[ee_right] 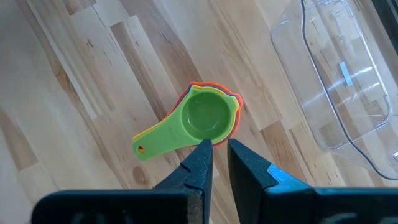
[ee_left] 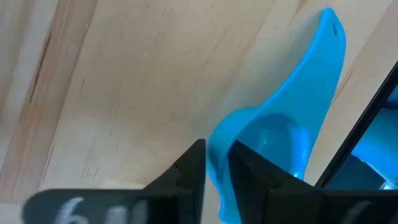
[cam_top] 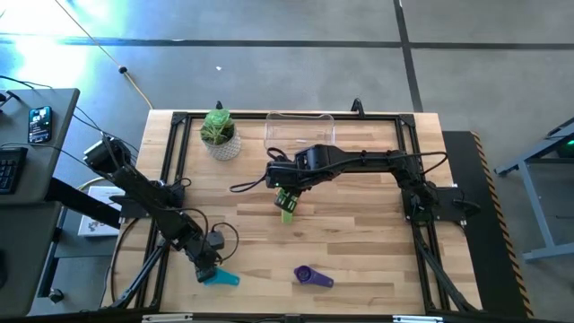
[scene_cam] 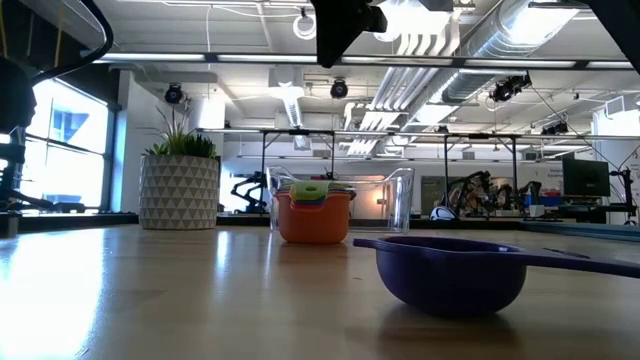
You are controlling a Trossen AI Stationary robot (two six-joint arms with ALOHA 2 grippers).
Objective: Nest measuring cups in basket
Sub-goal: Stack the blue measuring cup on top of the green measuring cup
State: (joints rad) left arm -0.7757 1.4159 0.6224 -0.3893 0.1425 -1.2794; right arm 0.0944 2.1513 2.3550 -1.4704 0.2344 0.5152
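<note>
A teal measuring cup (cam_top: pixel 224 278) lies near the table's near edge, and my left gripper (cam_top: pixel 209 267) is shut on it. A nested stack, green cup (ee_right: pixel 208 115) on top over yellow, red and orange, stands on the table's middle (cam_top: pixel 287 212), and shows in the low view (scene_cam: pixel 313 212). My right gripper (ee_right: pixel 219 155) hangs above the stack, fingers almost together, touching nothing. The purple cup (cam_top: pixel 312 276) sits on its base near the near edge. The clear basket (cam_top: pixel 300 128) rests at the far edge. No blue cup shows apart from the stack. My left gripper pinches the teal cup's rim (ee_left: pixel 217 146) on the side away from the handle. One finger (ee_left: pixel 252 165) stands inside the bowl and one finger (ee_left: pixel 189 168) outside, coming from above. The handle (ee_left: pixel 326 43) points away from the fingers. Whether the cup is lifted off the wood I cannot tell.
A white pot with a green plant (cam_top: pixel 220 135) stands left of the basket at the far edge. A black metal frame (cam_top: pixel 175 135) borders the table. Bare wood (cam_top: pixel 359 233) lies between the stack and the right side.
</note>
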